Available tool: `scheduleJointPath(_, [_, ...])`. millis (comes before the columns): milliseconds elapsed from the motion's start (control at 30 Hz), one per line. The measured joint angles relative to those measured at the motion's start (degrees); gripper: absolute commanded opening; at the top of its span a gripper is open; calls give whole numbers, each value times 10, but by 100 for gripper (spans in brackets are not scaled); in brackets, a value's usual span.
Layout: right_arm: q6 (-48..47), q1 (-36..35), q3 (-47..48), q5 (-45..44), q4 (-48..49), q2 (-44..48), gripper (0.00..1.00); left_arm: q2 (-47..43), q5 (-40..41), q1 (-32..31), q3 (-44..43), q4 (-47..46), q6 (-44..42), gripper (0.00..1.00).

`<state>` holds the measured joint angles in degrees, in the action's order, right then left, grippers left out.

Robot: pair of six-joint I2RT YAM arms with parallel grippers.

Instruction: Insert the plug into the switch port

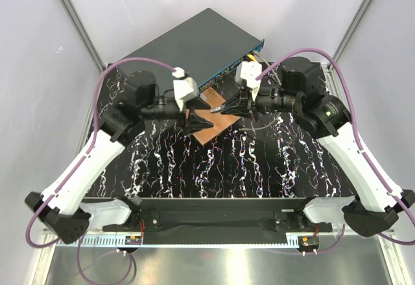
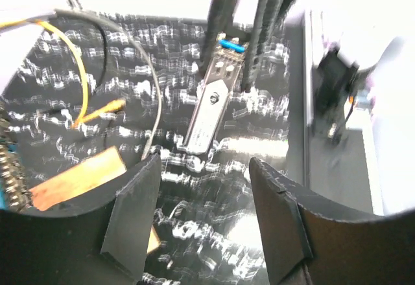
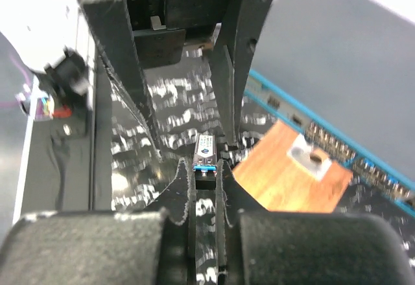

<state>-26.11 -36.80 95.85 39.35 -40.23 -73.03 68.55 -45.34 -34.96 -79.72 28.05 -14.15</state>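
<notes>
- Silver metal plug with blue tab (image 3: 205, 150): gripped by the narrow right tool (image 3: 206, 171).
- Left tool (image 2: 201, 194): spread wide, empty.
- Next: plug to be handed to left tool.

L hand (image 1: 202, 120) & wooden board (image 1: 222, 125) crowd approach to switch ports (image 1: 227, 71), yellow cable (image 2: 85, 87) prob. clutters rt end.

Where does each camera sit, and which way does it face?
Top external: overhead at the near edge, looking down on switch, left gripper, right gripper.
Left wrist: on that wrist, looking past its open fingers at the plug.
Right wrist: on that wrist, looking along fingers shut on the plug.
Shared: both wrists see the plug.
</notes>
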Motion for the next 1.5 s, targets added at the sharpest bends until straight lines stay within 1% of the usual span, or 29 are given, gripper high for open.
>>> scheduleJointPath(67, [25, 0, 0, 9, 26, 5, 0, -22, -23, 15, 21, -56, 48, 62])
scheduleJointPath(167, [61, 0, 0, 26, 62, 9, 0, -42, -48, 19, 34, -122, 103, 62])
scheduleJointPath(267, [89, 0, 0, 46, 89, 10, 0, -49, -69, 19, 35, -174, 143, 62])
scheduleJointPath(333, [105, 0, 0, 58, 104, 10, 0, -50, -78, 19, 35, -196, 161, 60])
scheduleJointPath(467, [130, 0, 0, 76, 129, 10, 0, -50, -94, 19, 40, -226, 189, 35])
scheduleJointPath(500, [135, 0, 0, 83, 132, 10, 0, -50, -94, 19, 41, -229, 191, 20])
scheduleJointPath(567, [143, -1, 0, 94, 134, 10, 0, -50, -98, 22, 42, -231, 194, 6])
scheduleJointPath(600, [144, -1, 0, 96, 134, 10, 8, -50, -103, 22, 42, -230, 192, 0])
scheduleJointPath(667, [141, -1, 5, 99, 123, 9, 21, -51, -108, 22, 41, -227, 185, 0])
scheduleJointPath(700, [134, -1, 12, 99, 108, 7, 33, -51, -109, 22, 41, -221, 178, 0])
scheduleJointPath(767, [108, -3, 39, 97, 60, -3, 41, -51, -110, 21, 38, -202, 161, 0])
scheduleJointPath(833, [67, -3, 73, 83, 5, -16, 42, -50, -110, 20, 28, -158, 129, 0])
scheduleJointPath(967, [-3, -3, 110, 43, -94, -22, 42, -34, -101, 22, -13, -74, 60, 0])
scheduleJointPath(1133, [-60, -4, 169, 1, -190, -53, 50, 4, -70, 14, -72, 24, -17, 0])
scheduleJointPath(1200, [-73, -7, 186, -14, -212, -70, 54, 22, -51, 5, -90, 56, -42, 0])
scheduleJointPath(1300, [-88, -14, 194, -36, -234, -88, 56, 34, -31, -7, -94, 85, -66, 0])
scheduleJointPath(1400, [-96, -21, 193, -51, -244, -97, 53, 37, -15, -17, -94, 106, -85, 0])
scheduleJointPath(1500, [-97, -26, 193, -58, -246, -97, 52, 37, -7, -22, -94, 115, -96, 0])
